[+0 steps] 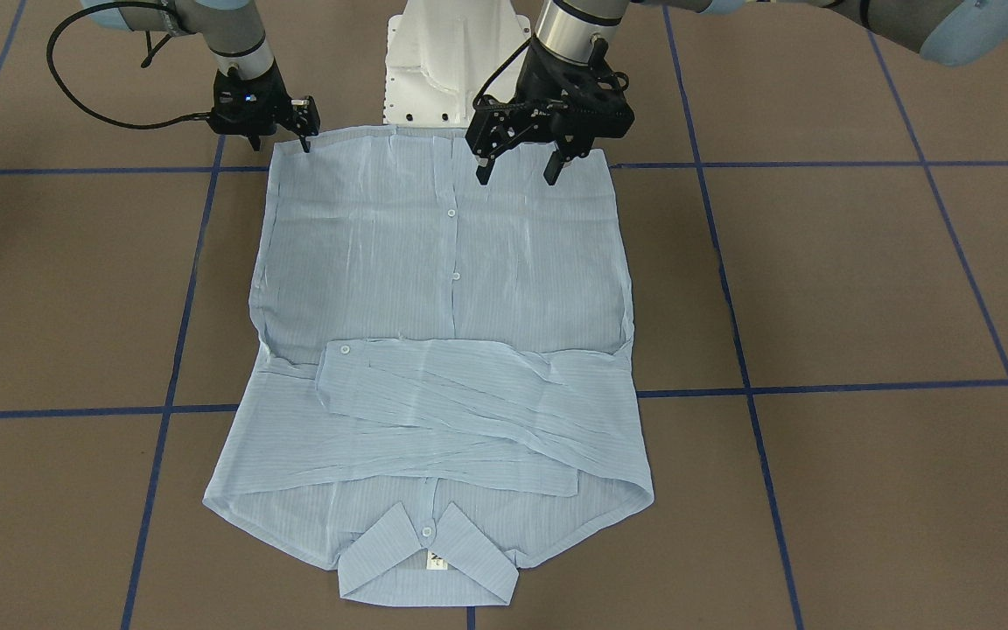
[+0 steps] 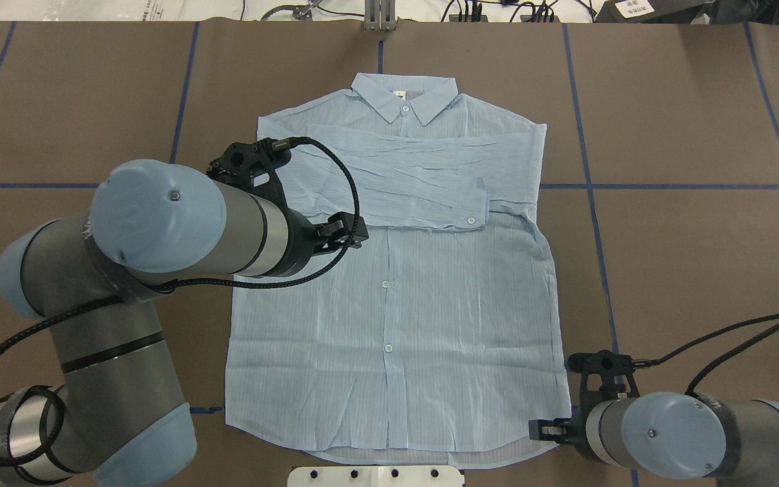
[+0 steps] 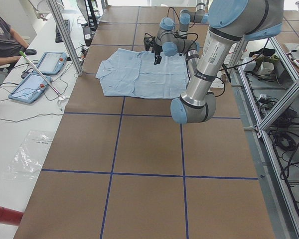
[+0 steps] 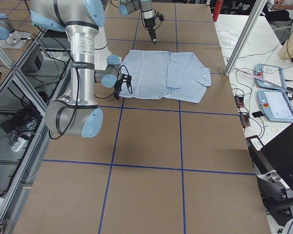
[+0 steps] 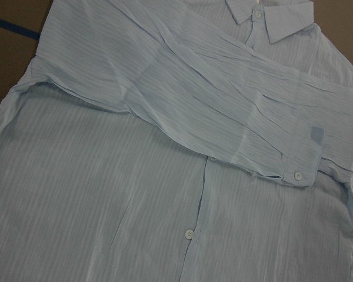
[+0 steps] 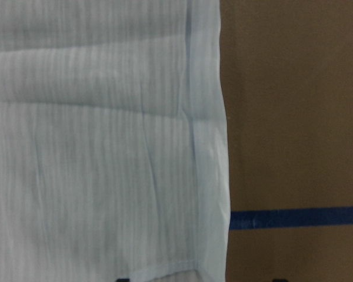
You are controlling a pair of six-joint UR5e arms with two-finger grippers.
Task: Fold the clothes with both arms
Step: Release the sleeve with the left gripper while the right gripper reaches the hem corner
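Observation:
The light-blue pinstriped shirt [image 1: 443, 289] lies flat and buttoned on the brown table, collar [image 1: 425, 560] away from the robot, both sleeves folded across the chest. It also shows in the overhead view [image 2: 396, 304]. My left gripper [image 1: 517, 175] is open and empty, hovering over the middle of the shirt near the button placket; in the overhead view its fingers are hidden under the wrist. My right gripper [image 1: 281, 140] is open at the hem corner. In the right wrist view the corner of the shirt [image 6: 188, 267] lies between the two spread fingertips. The left wrist view shows mostly the shirt [image 5: 135, 176].
The white base pedestal [image 1: 443, 61] stands just behind the hem. Blue tape lines [image 1: 819, 385] grid the brown table. Tablets [image 4: 273, 87] and a metal post [image 4: 244, 34] stand on the operators' side, beyond the collar.

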